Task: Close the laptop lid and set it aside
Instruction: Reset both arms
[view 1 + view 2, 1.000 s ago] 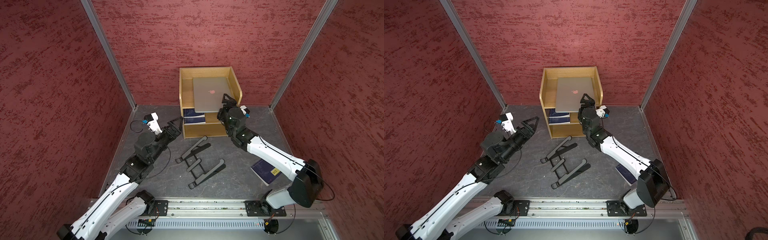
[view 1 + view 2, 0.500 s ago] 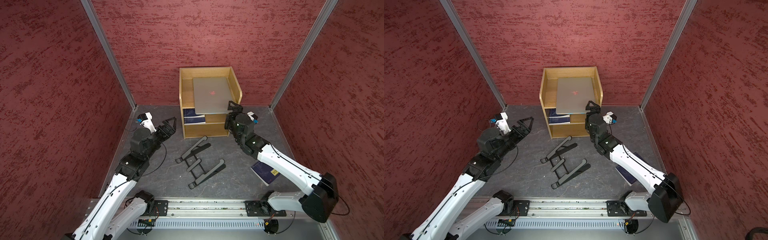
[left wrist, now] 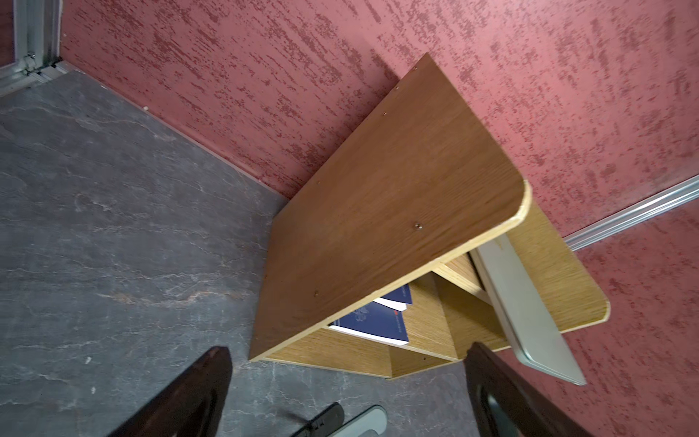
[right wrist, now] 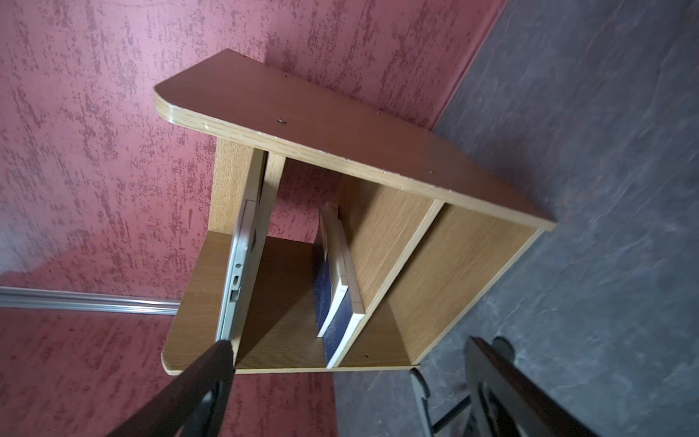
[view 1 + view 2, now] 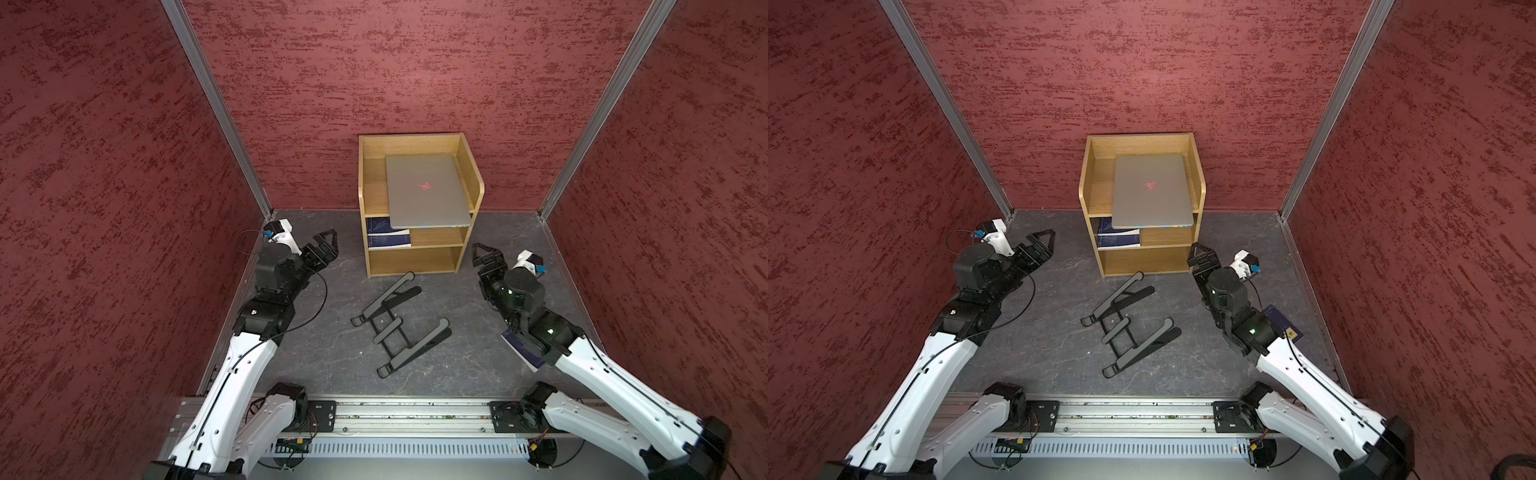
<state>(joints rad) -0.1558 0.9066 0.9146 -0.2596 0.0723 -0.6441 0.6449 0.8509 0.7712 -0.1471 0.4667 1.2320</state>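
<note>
left gripper: you've pulled it back toward the left wall since a second ago, and it's now well apart from the shelf. Jaws spread wide, nothing between them.
laptop: same spot as before. It lies flat on the shelf's top board, toward the right wall, with its near edge overhanging the front.
lid: down, logo up.
right gripper: a second ago it was at the laptop's near right corner. You've brought it back and down. It's now beside the shelf's right front edge, off the laptop. Jaws spread wide, nothing held.
right arm: folded back further toward the rail.
books: two dark blue ones stacked flat in the middle compartment, left side, partly under the laptop's overhang. Unmoved.
stand: black, lying on the floor just in front of the shelf, between your two arms and touching neither. Unmoved.
floor book: dark blue, right of the stand, partly hidden under the right arm.
in the way: the stand sits between the rail and the shelf front. The shelf's side walls flank the laptop left and right.
right wrist view: one finger overlaps the laptop's corner in line of sight, but the top views show them apart.
left wrist view: the shelf's left wall faces you, with the laptop corner poking past it.
</note>
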